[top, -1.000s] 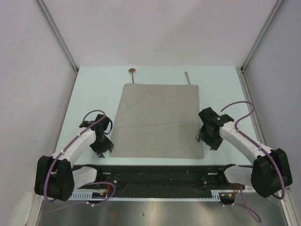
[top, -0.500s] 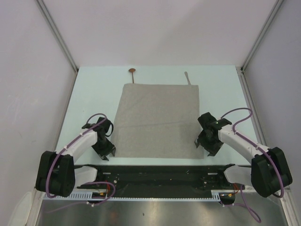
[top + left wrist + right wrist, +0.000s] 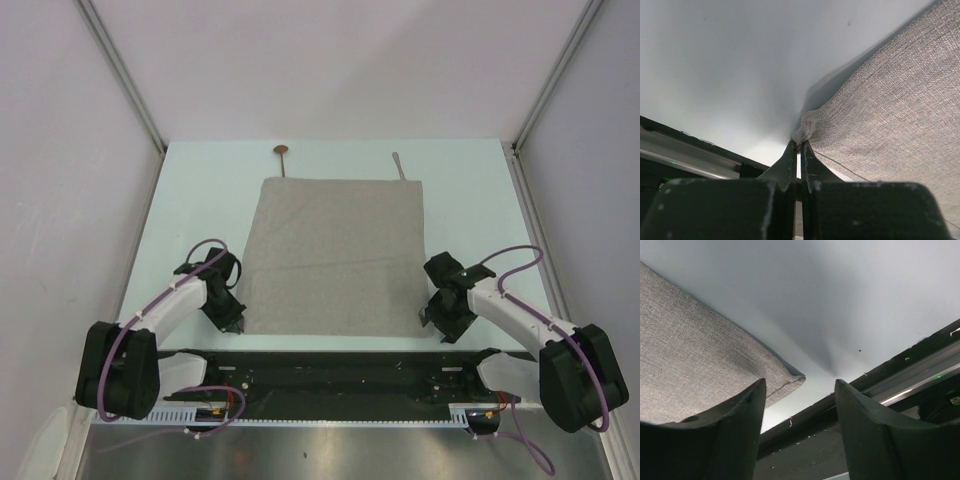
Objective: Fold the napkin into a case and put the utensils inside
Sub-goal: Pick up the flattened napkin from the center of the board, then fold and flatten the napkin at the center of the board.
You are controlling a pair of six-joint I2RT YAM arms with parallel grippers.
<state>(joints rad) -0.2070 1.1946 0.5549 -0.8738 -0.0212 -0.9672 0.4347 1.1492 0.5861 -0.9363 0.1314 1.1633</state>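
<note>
Right, the table (image 3: 200,190) is the biggest thing here. It leaves me bare pale surface on both sides of the napkin (image 3: 335,255) and a narrower strip beyond it. The black rail (image 3: 330,362) runs just beside the cloth's near edge, so room is tight there.

The napkin lies flat and roughly square in the middle of the table. My left gripper (image 3: 232,322) sits at its near left corner and my right gripper (image 3: 440,318) at its near right corner, both low by the table's near edge.

The spoon (image 3: 282,153) lies past the cloth's far edge toward the left, and the knife (image 3: 399,165) past it toward the right. Each reaches the cloth's edge, but I cannot tell whether either goes under it. Both are well apart from the grippers.

From above I cannot read the jaws. The left wrist view shows the left jaws pressed together, with the cloth's corner bunched and pinched at their tips. The right wrist view shows the right jaws standing apart. The flat corner lies on the table between them, and neither finger is closed on it.
</note>
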